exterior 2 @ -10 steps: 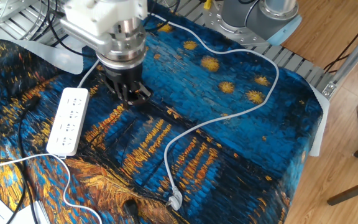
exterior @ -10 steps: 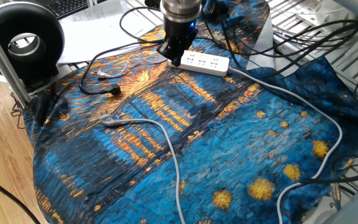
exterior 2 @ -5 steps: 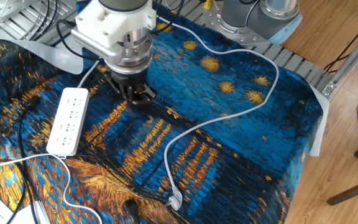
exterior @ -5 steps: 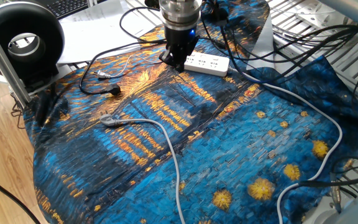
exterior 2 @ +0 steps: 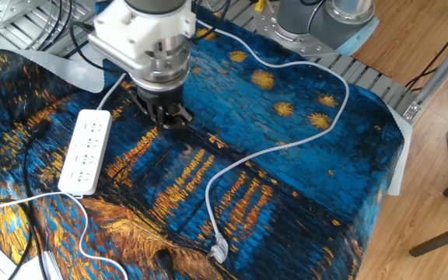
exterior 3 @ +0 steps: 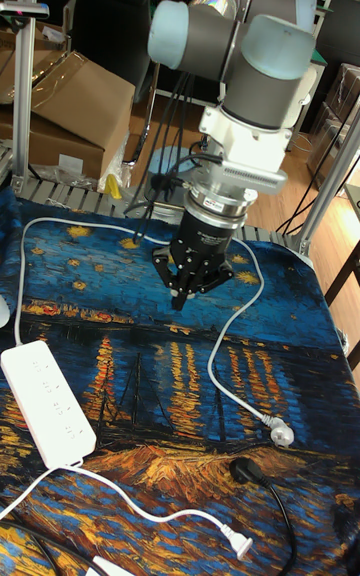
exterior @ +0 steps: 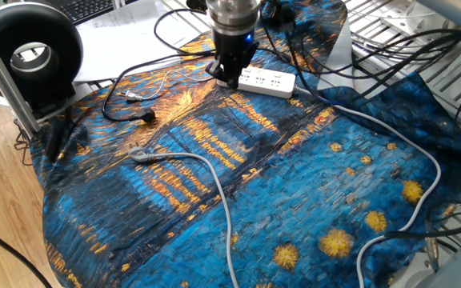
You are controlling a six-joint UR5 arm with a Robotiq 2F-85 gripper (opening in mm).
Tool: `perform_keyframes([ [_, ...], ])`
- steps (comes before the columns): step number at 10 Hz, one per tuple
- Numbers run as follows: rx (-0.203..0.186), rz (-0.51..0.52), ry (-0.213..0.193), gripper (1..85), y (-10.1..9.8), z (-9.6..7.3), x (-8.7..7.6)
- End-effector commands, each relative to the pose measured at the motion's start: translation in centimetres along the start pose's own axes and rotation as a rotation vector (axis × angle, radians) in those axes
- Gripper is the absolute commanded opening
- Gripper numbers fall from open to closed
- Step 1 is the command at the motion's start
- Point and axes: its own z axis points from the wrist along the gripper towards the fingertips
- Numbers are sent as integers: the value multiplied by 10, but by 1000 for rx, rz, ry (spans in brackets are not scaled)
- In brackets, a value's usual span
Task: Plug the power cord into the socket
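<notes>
The tall fixed view shows the gripper (exterior 3: 180, 301) hanging well above the blue painted cloth (exterior 3: 120, 336) on the tabletop, its dark fingers pointing down with nothing visibly between them; whether they are spread or closed cannot be told, as they blur into one black mass. The socket (exterior 3: 47, 402), a long white strip, lies flat below and left of the gripper here, near it but apart. The power cord (exterior 3: 247, 473) rests well apart from the gripper toward the near edge, its chunky black plug lying on the cloth, with a grey-white cable (exterior 3: 277, 431) just beside it.
</notes>
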Motion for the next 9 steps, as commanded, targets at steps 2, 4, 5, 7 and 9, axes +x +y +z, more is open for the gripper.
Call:
perform_keyframes([
  [2,-43,0,1,13,-4,-13,-2],
  [4,-48,-8,-40,13,-2,-11,-13],
  [5,-88,5,-40,13,8,-12,-13],
  [7,-106,-36,37,13,12,-13,7],
  [9,-59,-262,-93,13,3,-13,-25],
])
